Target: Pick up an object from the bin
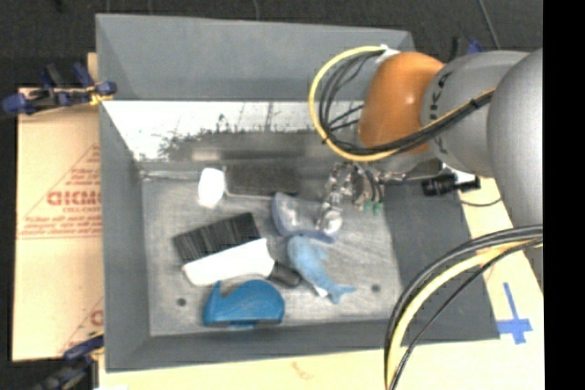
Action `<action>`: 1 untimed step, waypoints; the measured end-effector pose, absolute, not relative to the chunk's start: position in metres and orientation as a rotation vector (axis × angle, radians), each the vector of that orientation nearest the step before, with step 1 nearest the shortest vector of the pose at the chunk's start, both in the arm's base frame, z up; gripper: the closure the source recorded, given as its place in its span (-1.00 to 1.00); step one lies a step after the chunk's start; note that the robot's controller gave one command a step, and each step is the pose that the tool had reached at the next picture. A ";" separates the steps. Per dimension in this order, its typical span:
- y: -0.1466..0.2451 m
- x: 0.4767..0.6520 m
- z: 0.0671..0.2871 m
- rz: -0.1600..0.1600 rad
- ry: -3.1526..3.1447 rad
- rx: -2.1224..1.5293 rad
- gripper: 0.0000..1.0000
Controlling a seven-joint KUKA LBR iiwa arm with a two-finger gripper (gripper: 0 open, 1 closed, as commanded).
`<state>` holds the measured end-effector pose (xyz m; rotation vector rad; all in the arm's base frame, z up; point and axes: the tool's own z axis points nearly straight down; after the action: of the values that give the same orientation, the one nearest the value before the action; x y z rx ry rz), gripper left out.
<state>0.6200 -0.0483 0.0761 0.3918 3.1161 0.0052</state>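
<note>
Fingers [340, 201] sit low at the back right of the bin [123, 242], and the orange wrist cover [402, 96] leaning over them means I cannot tell whether they are spread or clenched. Just to their left lies a clear bluish cup-like thing [286, 213], with a pale blue dolphin toy [315, 265] below it; I judge nothing is lifted yet

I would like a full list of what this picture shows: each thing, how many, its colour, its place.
bin: one, grey, middle of view
small block: one, white, rear left of floor
flat pad: one, dark grey, along rear wall
brush: one, black bristles, white body, left of centre
rounded case: one, blue, front
toy fish: one, light blue, front right
pale lump: one, grey-blue, centre, beside claw
claw: one, metal, right of centre
arm cover: one, orange, above claw
</note>
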 end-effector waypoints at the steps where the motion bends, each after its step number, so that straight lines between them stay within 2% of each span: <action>1: -0.048 0.620 0.076 0.005 3.116 0.392 1.00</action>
<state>0.6200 -0.0483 0.0761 0.3917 3.1162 0.0051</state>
